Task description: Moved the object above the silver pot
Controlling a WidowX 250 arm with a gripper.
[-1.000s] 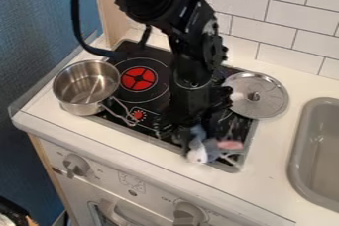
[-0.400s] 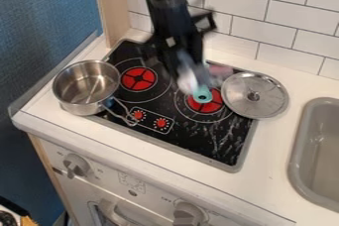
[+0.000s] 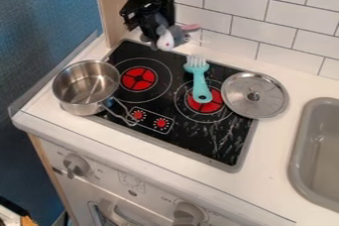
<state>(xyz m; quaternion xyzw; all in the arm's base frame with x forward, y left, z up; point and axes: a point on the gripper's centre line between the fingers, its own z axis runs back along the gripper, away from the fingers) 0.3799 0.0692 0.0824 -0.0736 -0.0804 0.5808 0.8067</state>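
Ok so 1 silver pot [image 3: 86, 87], 1 lid [image 3: 255, 95], 1 turquoise fork [image 3: 200, 80], 2 burners [image 3: 139, 79] and 1 gripper [image 3: 151, 30] clamped on 1 grey plush [image 3: 167, 40]. Plush is up by the stove's [image 3: 225, 141] back edge; a sec ago it was near the front.

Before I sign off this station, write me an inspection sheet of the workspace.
Surface: black cooktop set in a white counter; pale streaks or glare near its front right.
Job's things: grey plush toy held up near the cooktop's back edge, not above the pot; silver pot uncovered at the cooktop's left edge, handle toward the control dials.
Clutter: turquoise fork lying on the cooktop, its handle end over the right burner; metal lid across the cooktop's right edge.
Gripper: closed on the plush toy.
Cables: nothing seen.
Surroundings: white tiled wall behind, blue wall at left, sink at right.
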